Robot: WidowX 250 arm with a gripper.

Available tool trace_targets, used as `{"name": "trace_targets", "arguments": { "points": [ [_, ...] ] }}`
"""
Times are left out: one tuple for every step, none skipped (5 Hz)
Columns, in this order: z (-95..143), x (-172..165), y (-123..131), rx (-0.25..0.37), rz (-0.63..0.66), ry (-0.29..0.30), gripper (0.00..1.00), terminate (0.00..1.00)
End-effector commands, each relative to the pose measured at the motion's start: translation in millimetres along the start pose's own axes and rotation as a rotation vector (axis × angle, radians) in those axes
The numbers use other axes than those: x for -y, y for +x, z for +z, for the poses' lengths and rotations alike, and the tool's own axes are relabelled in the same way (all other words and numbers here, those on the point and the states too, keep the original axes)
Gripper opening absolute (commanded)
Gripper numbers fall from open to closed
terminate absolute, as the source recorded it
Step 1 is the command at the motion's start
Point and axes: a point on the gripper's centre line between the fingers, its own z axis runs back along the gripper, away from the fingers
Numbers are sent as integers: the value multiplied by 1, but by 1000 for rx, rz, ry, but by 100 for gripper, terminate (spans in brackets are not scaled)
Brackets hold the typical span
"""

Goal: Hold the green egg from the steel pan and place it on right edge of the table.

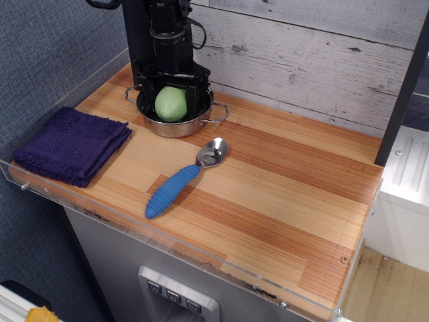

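**One green egg between black fingers, over the steel pan**

One gripper (171, 100) is all I have at the table's far left corner: a black, boxy head with two straight fingers (198, 100) pointing down into the steel pan (175, 123). The green egg (171, 103) sits between those fingers — pale, matte, finely grained, rounded with a slightly narrower top. From my feed the fingers look pressed against its two sides, pinching it. I cannot tell whether its underside touches the pan floor or hangs just clear of it; the near rim hides that.

The pan is small, round and shallow, polished stainless with thin wire loop handles, one poking out toward the right. Apart from the egg and the fingertips I see nothing in it.

The table (288, 201) is a rectangular top of striped planks, pale honey and reddish brown, smooth and lightly glossy, edged with a clear acrylic lip. A spoon (185, 178) lies diagonally in front of the pan, near but apart — shiny steel bowl toward the pan, ribbed blue handle toward me. A folded purple cloth (71, 145), nubby like towelling, lies at the left edge. The right edge is well apart from the egg.
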Motion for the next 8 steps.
{"name": "trace_targets", "arguments": {
  "points": [
    [11,9,-4,19,-58,-19,0,0],
    [37,12,-6,61,-68,-13,0,0],
    [83,21,-15,154,-68,-6,0,0],
    [118,56,-31,203,-122,6,0,0],
    [125,101,-51,206,-186,-33,0,0],
    [113,145,-62,191,-217,-71,0,0],
    [89,173,-45,155,-193,-96,0,0],
    [59,182,-22,140,-97,-98,0,0]
  ]
}}
